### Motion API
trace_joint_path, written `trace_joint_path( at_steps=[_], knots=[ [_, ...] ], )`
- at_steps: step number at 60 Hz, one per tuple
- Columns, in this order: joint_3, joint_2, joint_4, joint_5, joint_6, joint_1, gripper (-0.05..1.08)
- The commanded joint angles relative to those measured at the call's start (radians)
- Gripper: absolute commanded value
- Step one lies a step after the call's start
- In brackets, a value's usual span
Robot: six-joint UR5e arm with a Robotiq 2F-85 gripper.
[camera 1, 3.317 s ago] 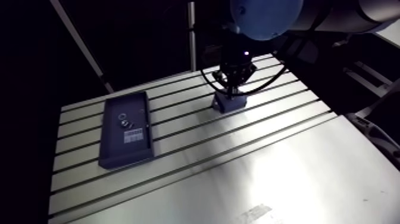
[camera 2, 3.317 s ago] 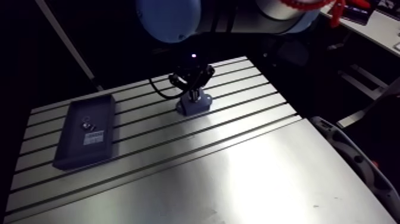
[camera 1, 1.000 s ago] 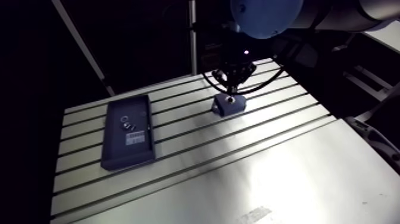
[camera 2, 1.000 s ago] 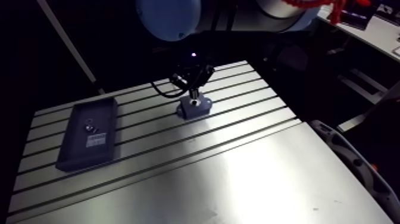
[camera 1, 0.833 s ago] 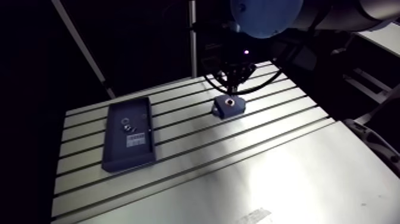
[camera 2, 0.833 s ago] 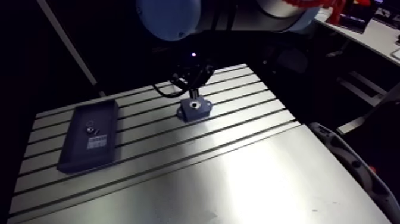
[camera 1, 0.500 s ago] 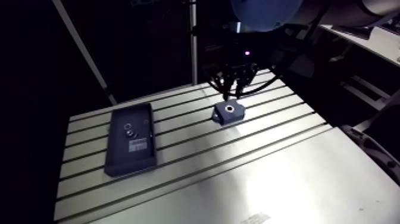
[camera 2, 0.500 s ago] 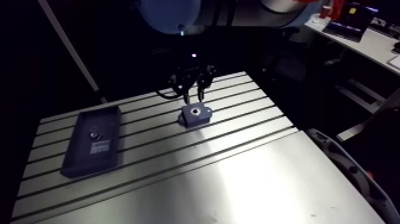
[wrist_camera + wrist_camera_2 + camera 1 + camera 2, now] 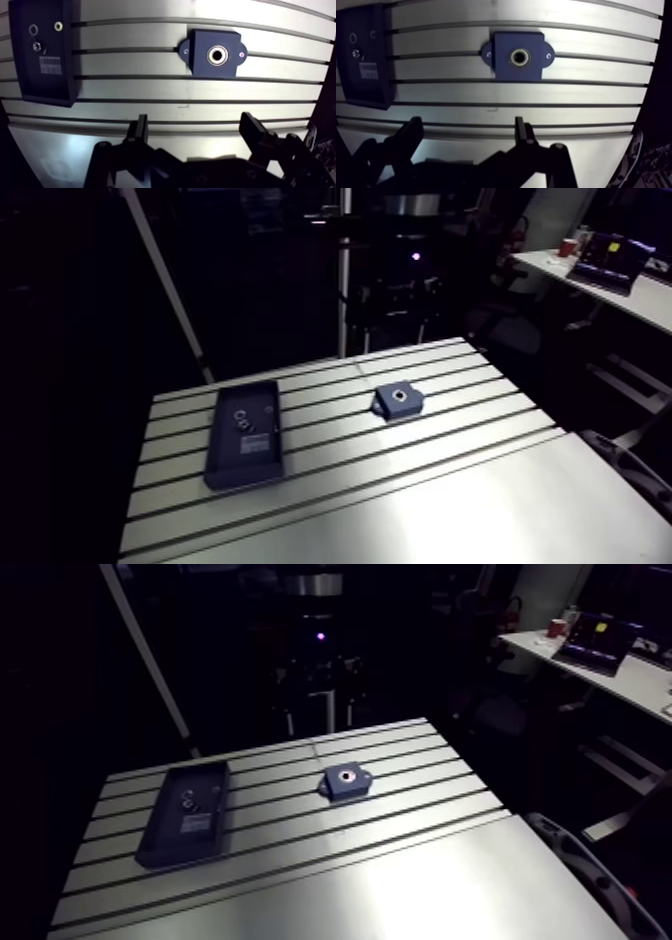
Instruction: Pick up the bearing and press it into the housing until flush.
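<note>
Bearing (image 9: pixel 218 54) sits in the bore at the middle of the housing (image 9: pixel 201 64), showing as a pale ring against the dark blue block. From straight above it looks seated. Whether its face is level with the housing top cannot be told, and that is the main risk: a ring left slightly proud or cocked would pass for done. Any further press would have to land square on the ring. An off-centre push would load 1 edge, tilt the bearing and jam it in the bore. The housing lies flat on the table (image 9: pixel 130 90) with what look like 2 small screws (image 9: pixel 186 50) at its ends. If those do not bite, a sideways shove could slide the block along the slots.

The gripper (image 9: pixel 194 119) hangs high above the table with the housing ahead of it. Its 2 fingers (image 9: pixel 140 131) are spread wide with nothing between them. In a descent from that height, a small aiming error would put a fingertip on the housing rim rather than the ring.

Well apart from the housing, to its side, a dark tray (image 9: pixel 50 89) holds 3 small parts (image 9: pixel 33 30). A similar ring there could be taken for the bearing and prompt a needless 2nd pick.
</note>
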Motion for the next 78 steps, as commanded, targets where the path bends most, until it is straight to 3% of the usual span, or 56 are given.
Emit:
trace_joint_path(
  at_steps=[1, 15, 32, 36, 55, 78],
  knots=[
    [-0.092, -0.052, 0.133, 0.004, 0.085, 0.113, 0.0],
    [-0.119, -0.098, 0.141, -0.002, 0.151, 0.163, 0.0],
    [-0.123, -0.153, 0.147, -0.009, 0.2, 0.165, 0.0],
    [-0.123, -0.176, 0.161, -0.019, 0.209, 0.162, 0.0],
    [-0.135, -0.209, 0.238, -0.023, 0.209, 0.157, 0.0],
    [-0.126, -0.212, 0.244, -0.024, 0.2, 0.149, 0.0]
  ],
)
